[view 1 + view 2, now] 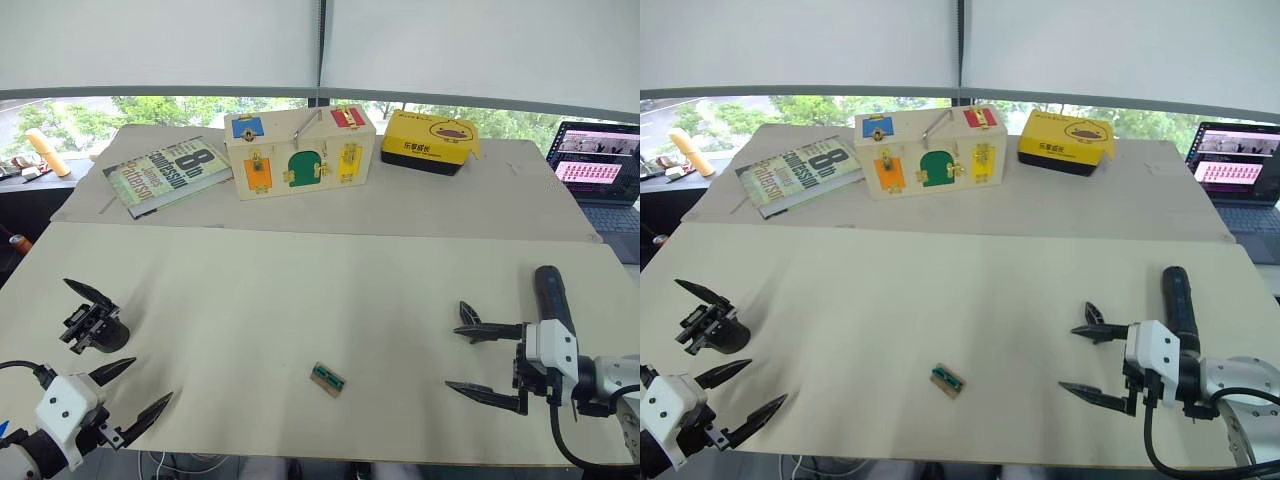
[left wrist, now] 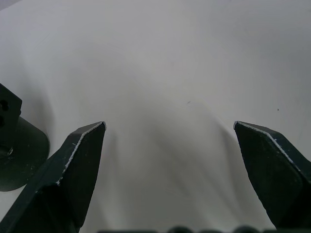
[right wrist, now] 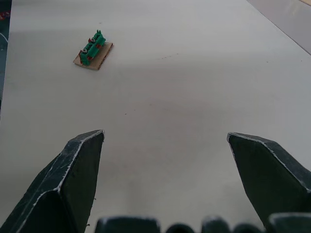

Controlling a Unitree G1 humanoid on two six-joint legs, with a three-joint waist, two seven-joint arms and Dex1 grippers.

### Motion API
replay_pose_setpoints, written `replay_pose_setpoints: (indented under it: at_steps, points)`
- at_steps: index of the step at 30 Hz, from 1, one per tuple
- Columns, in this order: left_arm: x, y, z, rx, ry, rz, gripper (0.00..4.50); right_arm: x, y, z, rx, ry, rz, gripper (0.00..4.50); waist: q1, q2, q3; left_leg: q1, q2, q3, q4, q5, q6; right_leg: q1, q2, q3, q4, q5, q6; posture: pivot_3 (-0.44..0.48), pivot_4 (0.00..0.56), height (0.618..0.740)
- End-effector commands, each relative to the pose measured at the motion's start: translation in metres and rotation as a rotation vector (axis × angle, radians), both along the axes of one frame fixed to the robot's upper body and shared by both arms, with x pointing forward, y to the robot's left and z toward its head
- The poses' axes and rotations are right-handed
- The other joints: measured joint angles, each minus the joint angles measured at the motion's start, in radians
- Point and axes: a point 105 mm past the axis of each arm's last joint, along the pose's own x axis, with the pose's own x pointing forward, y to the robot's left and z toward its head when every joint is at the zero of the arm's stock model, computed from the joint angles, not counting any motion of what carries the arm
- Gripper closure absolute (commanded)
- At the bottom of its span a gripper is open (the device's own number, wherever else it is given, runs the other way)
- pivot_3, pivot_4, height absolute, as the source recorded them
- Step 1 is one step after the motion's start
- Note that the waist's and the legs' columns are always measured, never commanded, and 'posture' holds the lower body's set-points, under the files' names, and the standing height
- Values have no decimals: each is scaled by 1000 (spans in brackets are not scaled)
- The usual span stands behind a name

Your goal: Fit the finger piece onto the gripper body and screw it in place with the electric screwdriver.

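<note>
The gripper body is a small black block at the table's left, with one pointed claw finger rising from it; whether that claw is the finger piece I cannot tell. My left gripper is open just in front of it and slightly to its right, empty; the body's edge shows beside its fingers in the left wrist view. The electric screwdriver, dark blue-black, lies on the table at the right. My right gripper stands open and empty just left of the screwdriver, pointing towards the table's middle.
A small green part on a cardboard scrap lies front centre, between the grippers, and appears ahead of the right fingers. At the back are a book, a wooden lock box, a yellow case and a laptop.
</note>
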Motion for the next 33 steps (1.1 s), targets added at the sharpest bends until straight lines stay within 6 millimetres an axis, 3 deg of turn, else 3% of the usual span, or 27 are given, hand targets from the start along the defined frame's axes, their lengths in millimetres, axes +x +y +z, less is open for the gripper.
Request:
replay_pose_setpoints:
  at_steps: [1, 4, 10, 17, 21, 27, 33]
  points:
    - [0, -4, 12, -37, -47, -6, 32, 4, 9, 11, 42, -39, 29, 0, 0, 0, 0, 0, 0, 0, 0, 0, 0, 0, 0, 0, 0, 0, 0, 0, 150, 740]
    - [-8, 0, 18, -162, -64, 57, 32, 9, 32, 25, 157, -85, 91, 0, -8, 0, 0, 1, 0, 0, 0, 0, 0, 0, 0, 1, 0, 0, 0, 0, 150, 740]
    - [-37, 19, 9, -221, -80, 286, 32, 4, 62, 54, 406, -155, 234, 0, -5, 0, 0, 0, 1, 0, 0, 0, -1, 0, 0, 3, 0, 0, 0, 0, 150, 740]
    - [-78, 41, -12, -270, -102, 584, 32, 1, 82, 62, 478, -261, 329, 0, 0, -2, 0, 0, -1, 0, 1, -4, 4, 0, -1, 0, -1, -2, 2, 0, 150, 740]
    - [-73, 48, -8, -292, -182, 688, 32, -3, 91, 64, 508, -264, 380, 0, 6, -2, 0, 0, -1, 0, 2, -8, 10, 0, -1, 0, -1, -2, 2, 0, 150, 740]
    - [-36, 54, 3, -286, -274, 739, 32, -2, 98, 59, 513, -234, 419, 0, 5, -2, 0, 0, -1, -1, 5, -6, 7, 1, -1, -1, 1, -1, 2, 0, 150, 740]
    - [-10, 58, -14, -258, -220, 764, 32, 4, 103, 60, 510, -248, 416, 0, -4, -2, 0, 0, -1, 0, 5, -4, 4, 2, 1, -1, 0, 0, 3, 0, 150, 740]
